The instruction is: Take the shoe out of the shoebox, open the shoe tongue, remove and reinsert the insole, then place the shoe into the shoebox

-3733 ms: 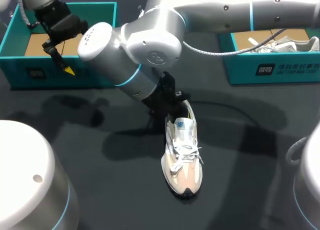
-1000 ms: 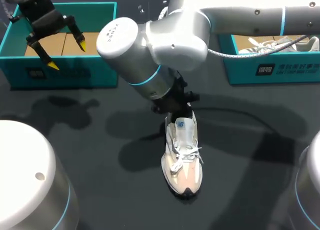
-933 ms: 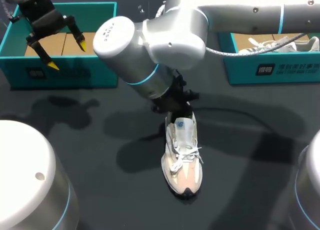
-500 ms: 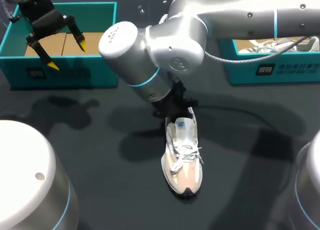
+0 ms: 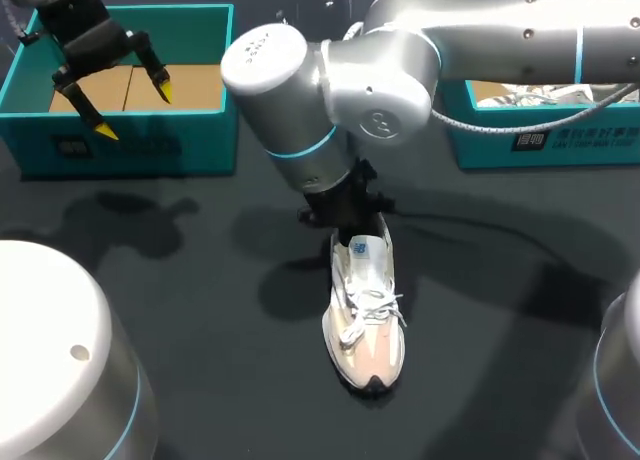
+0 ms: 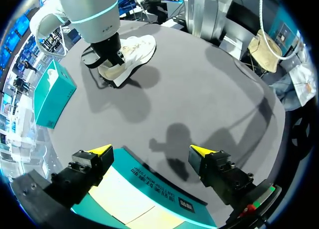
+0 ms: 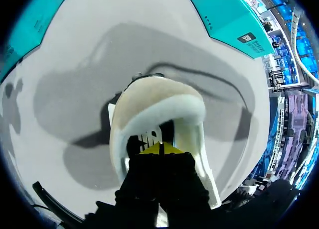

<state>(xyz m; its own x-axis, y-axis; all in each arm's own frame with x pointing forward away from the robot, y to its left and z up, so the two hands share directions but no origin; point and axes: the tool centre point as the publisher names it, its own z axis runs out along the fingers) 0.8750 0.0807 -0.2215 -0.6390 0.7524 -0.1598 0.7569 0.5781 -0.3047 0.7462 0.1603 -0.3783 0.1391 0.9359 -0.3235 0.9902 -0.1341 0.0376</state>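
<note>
The right gripper (image 7: pixel 160 149), tips pressed together, sits in the heel-end mouth of the shoe (image 5: pixel 366 315), which lies on the table (image 5: pixel 200 310) with its toe pointing toward the robot, while the left gripper (image 5: pixel 135 107), spread wide, hangs well apart over the shoebox (image 5: pixel 130 145).

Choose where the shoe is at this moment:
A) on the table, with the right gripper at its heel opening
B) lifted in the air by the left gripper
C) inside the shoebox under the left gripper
A: the shoe stands on the dark table with the right gripper at its heel opening, while the left gripper hangs open over the shoebox, far from the shoe.
</note>
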